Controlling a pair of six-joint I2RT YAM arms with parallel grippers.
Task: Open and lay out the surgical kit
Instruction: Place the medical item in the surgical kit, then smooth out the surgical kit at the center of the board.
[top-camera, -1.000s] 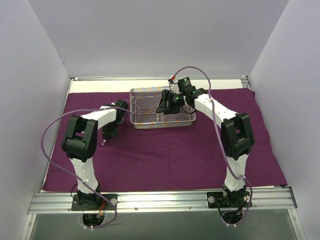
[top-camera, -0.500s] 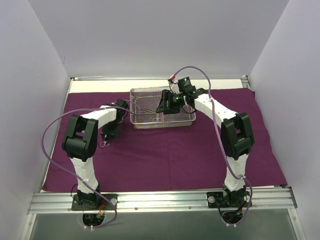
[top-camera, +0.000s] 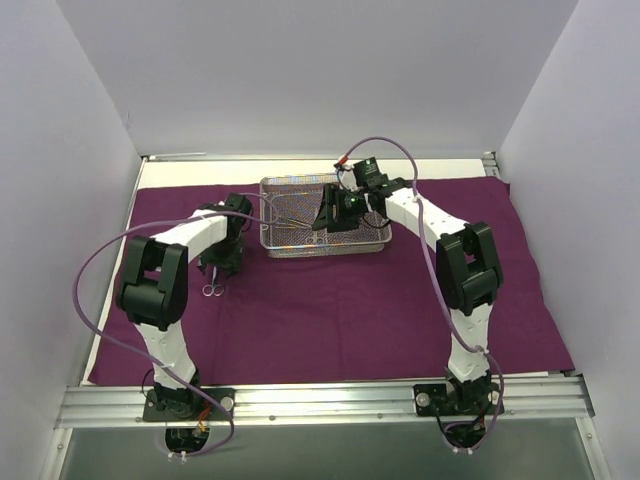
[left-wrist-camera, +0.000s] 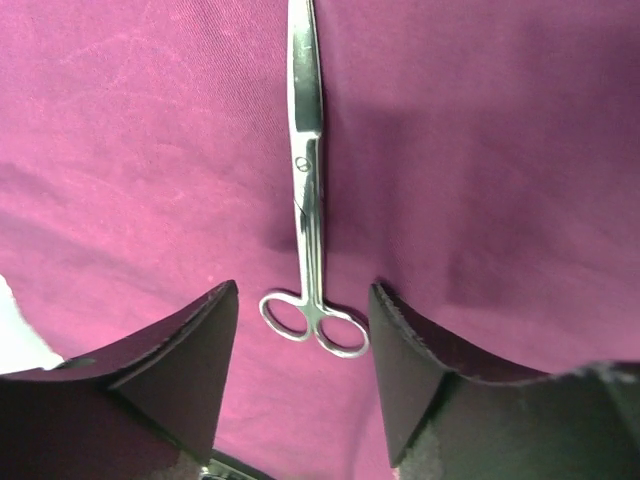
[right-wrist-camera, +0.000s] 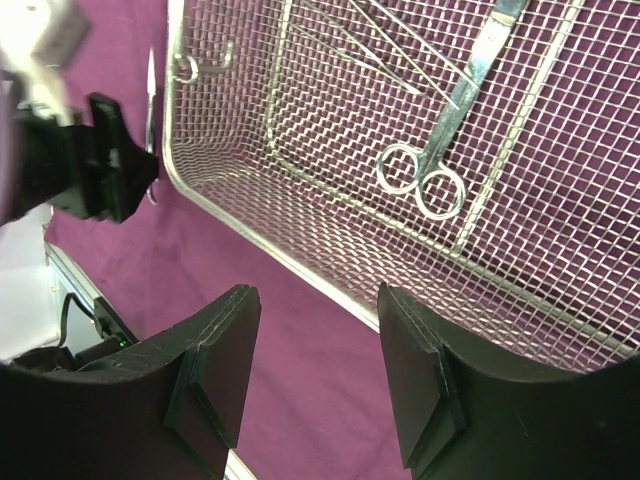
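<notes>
The dark purple cloth wrap (top-camera: 330, 310) lies spread flat over the table. On it at the back stands the silver wire-mesh tray (top-camera: 372, 243). Inside the tray lie scissors (right-wrist-camera: 440, 150) and several slim instruments (right-wrist-camera: 370, 40). Another pair of scissors (left-wrist-camera: 308, 200) lies flat on the cloth left of the tray, ring handles toward my left gripper (left-wrist-camera: 302, 292). That gripper is open, hovering just above the rings without touching them. My right gripper (right-wrist-camera: 315, 300) is open and empty, hanging over the tray's rim (right-wrist-camera: 300, 270).
Bare white table (top-camera: 190, 172) shows behind the cloth, and white walls close in on three sides. A metal rail (top-camera: 320, 400) runs along the near edge by the arm bases. Purple cables loop from both arms.
My left gripper has opened and let go of the scissors, which now lie on the cloth below it. The left arm has shifted slightly. The right arm has barely moved.
</notes>
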